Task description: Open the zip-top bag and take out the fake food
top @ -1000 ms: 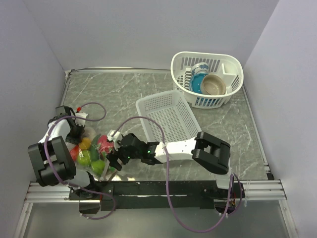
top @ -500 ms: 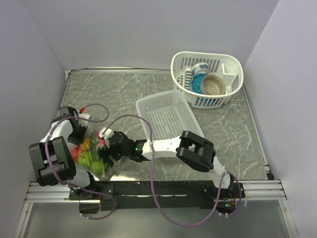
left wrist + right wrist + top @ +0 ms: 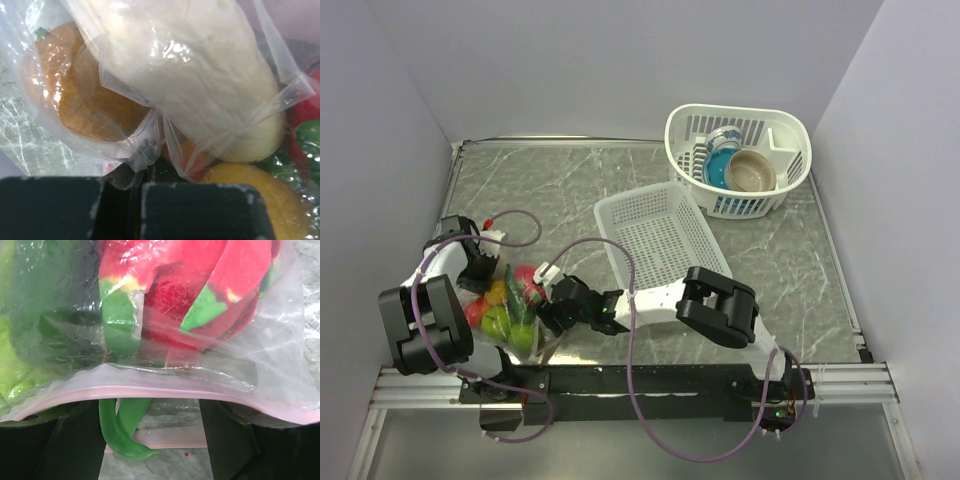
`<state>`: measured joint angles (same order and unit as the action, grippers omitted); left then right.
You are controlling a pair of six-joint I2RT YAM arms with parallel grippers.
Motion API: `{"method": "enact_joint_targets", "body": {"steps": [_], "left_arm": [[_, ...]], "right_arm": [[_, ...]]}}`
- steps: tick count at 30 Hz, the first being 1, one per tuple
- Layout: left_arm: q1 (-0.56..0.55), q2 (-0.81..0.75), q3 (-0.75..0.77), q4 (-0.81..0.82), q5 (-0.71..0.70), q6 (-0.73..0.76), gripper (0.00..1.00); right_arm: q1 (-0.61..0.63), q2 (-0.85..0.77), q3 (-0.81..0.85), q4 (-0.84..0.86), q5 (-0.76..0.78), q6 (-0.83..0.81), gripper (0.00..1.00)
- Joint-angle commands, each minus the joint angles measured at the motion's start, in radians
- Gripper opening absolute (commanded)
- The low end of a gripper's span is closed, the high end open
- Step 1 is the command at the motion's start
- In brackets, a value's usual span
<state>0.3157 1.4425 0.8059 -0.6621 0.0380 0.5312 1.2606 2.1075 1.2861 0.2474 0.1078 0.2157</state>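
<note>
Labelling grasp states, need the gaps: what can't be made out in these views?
Seal of zip-top bag, open or not: right wrist view, strip runs off both edges.
Count of fake food: top view, arms overlap it; wrist views too close.
Tips of right claw: right wrist view, bag covers them.

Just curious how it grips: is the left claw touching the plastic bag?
Touching. Left wrist view: a bunched fold of the zip-top bag is pinched in the left gripper, between its fingers.
</note>
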Motion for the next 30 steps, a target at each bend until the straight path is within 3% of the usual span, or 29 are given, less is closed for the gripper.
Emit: {"method": "enact_joint_targets", "body": {"steps": [1,5,13,19,30], "left_arm": [[-0.007,-0.014,-0.008,-0.025,0.030,0.003,0.01],[-0.006,-0.017,-0.016,-0.016,0.019,0.006,0.01],[-0.006,0.007,-0.008,0.009,0.019,-0.008,0.01],[-0.007,0.048,0.024,0.029,0.025,-0.036,0.01],[-0.007,0.088,0.087,0.042,0.031,-0.076,0.01]], "right_arm": [[0.006,-0.043,0.027,0.006,-0.008,-0.010,0.69],[0.022,-0.029,0.070,-0.026,-0.028,-0.030,0.57],[0.042,-0.087,0.016,-0.060,-0.013,-0.059,0.01],[0.042,-0.251,-0.197,-0.051,0.029,-0.056,0.00],[0.040,-0.541,-0.378,-0.189,-0.005,-0.052,0.00]]}}
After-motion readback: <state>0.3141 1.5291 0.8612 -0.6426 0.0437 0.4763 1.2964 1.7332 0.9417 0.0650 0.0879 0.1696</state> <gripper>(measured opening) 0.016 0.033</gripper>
